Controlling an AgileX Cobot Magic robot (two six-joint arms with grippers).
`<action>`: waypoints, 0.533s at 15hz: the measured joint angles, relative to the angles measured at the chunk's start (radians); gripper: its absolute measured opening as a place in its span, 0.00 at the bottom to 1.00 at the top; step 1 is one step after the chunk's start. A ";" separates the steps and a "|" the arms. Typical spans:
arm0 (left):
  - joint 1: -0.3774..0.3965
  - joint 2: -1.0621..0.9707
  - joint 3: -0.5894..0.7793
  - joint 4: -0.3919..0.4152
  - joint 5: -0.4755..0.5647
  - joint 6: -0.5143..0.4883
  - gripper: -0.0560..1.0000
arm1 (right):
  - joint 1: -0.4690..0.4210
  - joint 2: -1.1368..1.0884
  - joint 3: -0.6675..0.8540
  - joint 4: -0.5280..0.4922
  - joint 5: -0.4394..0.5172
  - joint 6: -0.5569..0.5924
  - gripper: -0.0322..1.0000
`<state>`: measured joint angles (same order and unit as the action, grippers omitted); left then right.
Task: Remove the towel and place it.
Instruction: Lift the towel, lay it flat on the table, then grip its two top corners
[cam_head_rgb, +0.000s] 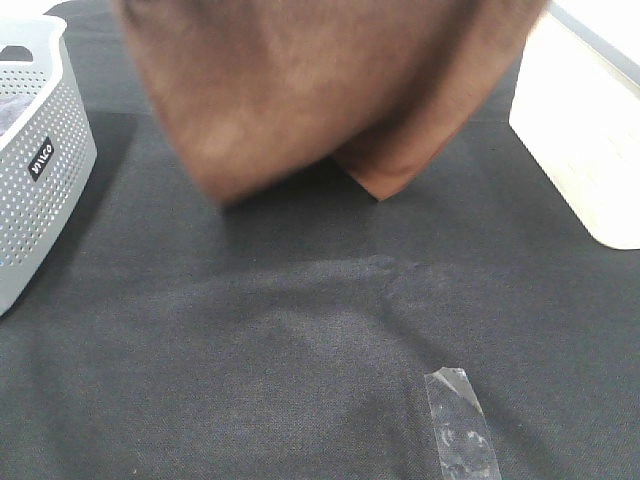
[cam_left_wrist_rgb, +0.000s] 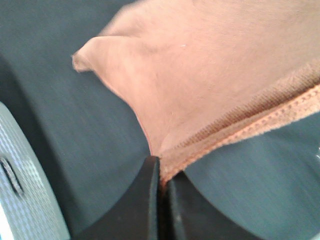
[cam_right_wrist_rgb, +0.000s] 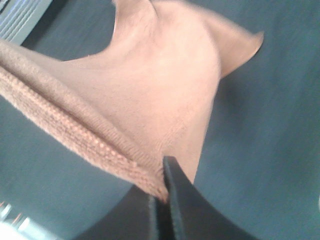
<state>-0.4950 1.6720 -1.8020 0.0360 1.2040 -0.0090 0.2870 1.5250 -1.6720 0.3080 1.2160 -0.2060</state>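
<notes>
The brown plush towel (cam_head_rgb: 310, 90) hangs in the air over the far part of the black table cloth (cam_head_rgb: 300, 330), with two lower corners dangling and blurred. Neither gripper shows in the exterior high view; the towel fills the top of it. In the left wrist view my left gripper (cam_left_wrist_rgb: 162, 172) is shut on the towel's stitched edge (cam_left_wrist_rgb: 240, 130). In the right wrist view my right gripper (cam_right_wrist_rgb: 162, 175) is shut on another stitched edge of the towel (cam_right_wrist_rgb: 75, 135). The towel (cam_left_wrist_rgb: 200, 65) drapes away from both grippers (cam_right_wrist_rgb: 165, 75). No white tag shows.
A grey perforated basket (cam_head_rgb: 35, 160) stands at the left edge, also seen in the left wrist view (cam_left_wrist_rgb: 25, 200). A pale plastic bin stands at the right. A strip of clear tape (cam_head_rgb: 460, 430) sticks on the cloth near the front.
</notes>
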 joint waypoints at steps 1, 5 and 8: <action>-0.006 -0.032 0.039 -0.007 -0.003 -0.010 0.05 | 0.001 -0.033 0.041 0.008 0.000 0.000 0.04; -0.019 -0.251 0.321 -0.094 -0.033 -0.044 0.05 | 0.006 -0.243 0.298 0.073 -0.005 0.013 0.04; -0.019 -0.411 0.496 -0.191 -0.053 -0.044 0.05 | 0.010 -0.370 0.444 0.108 -0.014 0.060 0.04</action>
<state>-0.5140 1.2610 -1.3060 -0.1550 1.1510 -0.0530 0.2970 1.1550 -1.2280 0.4160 1.2020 -0.1460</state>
